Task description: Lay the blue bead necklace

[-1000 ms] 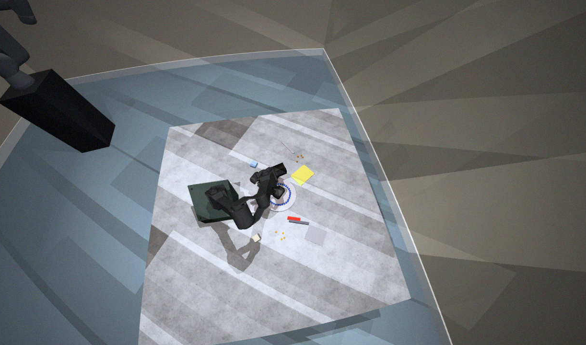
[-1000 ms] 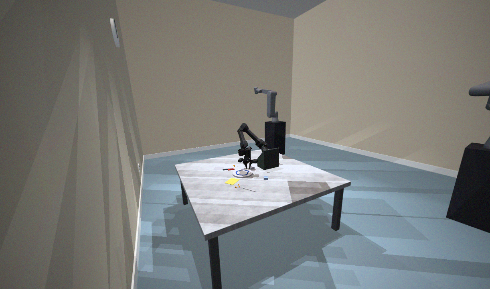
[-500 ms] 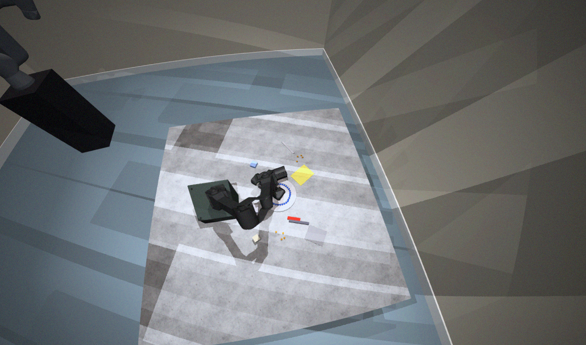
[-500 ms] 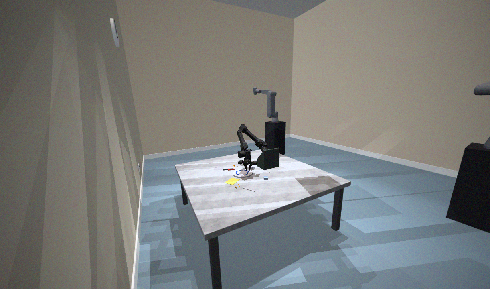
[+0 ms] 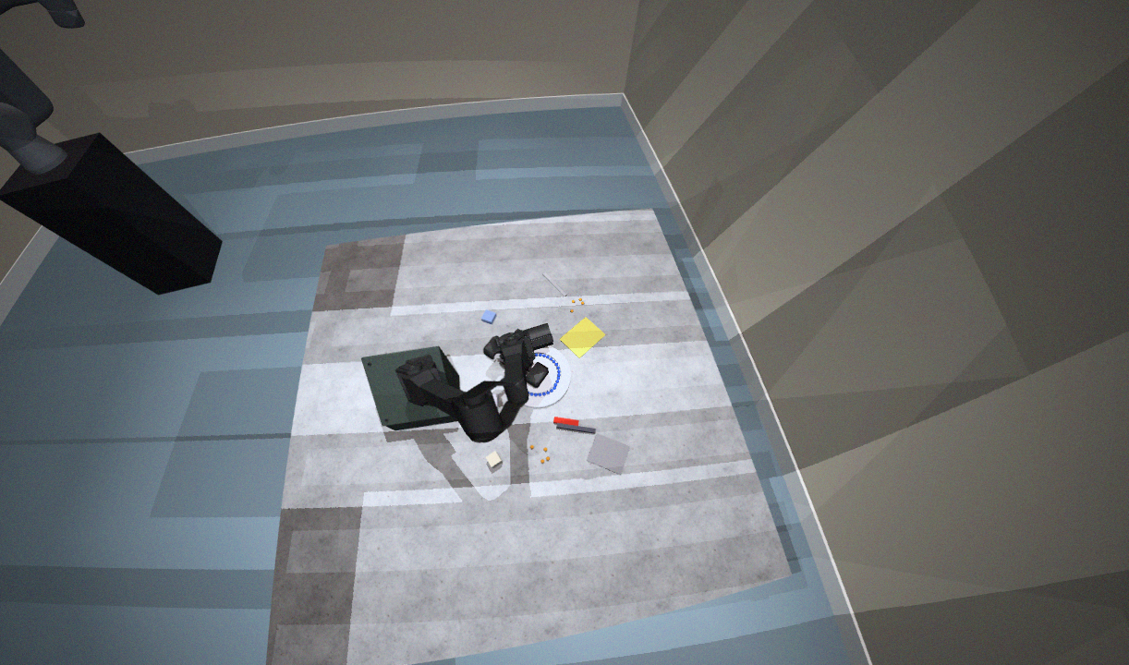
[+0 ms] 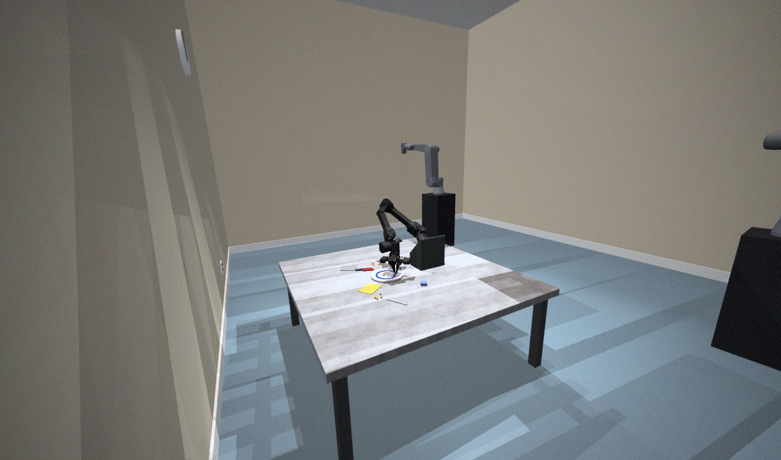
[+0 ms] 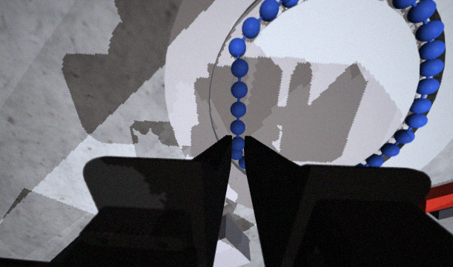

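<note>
Blue bead necklace [image 7: 426, 70] in round bead board [image 7: 337, 44] groove; jaws pinching strand.

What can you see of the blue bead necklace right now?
The blue bead necklace is a string of glossy round blue beads on a thin blue cord, lying on the round bead board. Its right side follows the curved groove; its left side runs straight, off the groove, across the board's flat middle. The gripper is shut on the near end of that straight run, with beads between the black fingers. The rest lies under the fingers or out of the frame.
</note>
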Robot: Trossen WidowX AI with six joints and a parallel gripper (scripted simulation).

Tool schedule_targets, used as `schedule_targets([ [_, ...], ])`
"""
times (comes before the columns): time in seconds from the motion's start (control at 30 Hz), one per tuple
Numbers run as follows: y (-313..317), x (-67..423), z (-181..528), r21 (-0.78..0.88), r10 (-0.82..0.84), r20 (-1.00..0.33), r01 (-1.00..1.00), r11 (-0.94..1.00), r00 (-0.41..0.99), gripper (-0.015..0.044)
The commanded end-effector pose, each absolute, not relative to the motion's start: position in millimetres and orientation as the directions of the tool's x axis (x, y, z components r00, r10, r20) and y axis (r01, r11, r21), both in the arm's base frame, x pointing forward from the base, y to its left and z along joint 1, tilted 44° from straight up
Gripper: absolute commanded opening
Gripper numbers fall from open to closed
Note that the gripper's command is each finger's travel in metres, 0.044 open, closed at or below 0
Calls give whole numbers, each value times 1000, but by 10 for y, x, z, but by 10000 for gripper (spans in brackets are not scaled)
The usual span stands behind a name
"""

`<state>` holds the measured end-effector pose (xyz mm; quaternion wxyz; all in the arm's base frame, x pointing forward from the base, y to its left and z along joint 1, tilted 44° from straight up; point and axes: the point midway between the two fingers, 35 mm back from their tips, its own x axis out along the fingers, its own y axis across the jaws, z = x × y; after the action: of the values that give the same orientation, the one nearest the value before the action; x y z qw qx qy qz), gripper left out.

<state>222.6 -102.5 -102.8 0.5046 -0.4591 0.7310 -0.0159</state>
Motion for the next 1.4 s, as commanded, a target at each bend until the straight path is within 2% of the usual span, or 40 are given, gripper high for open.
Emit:
schedule_targets([
  [0.0, -1024, 2228, -1026, -487, -687, -723, -655, 578, -69, 0],
  [1.37, -1003, 2161, -1074, -484, -691, -719, -661, 573, -73, 0],
])
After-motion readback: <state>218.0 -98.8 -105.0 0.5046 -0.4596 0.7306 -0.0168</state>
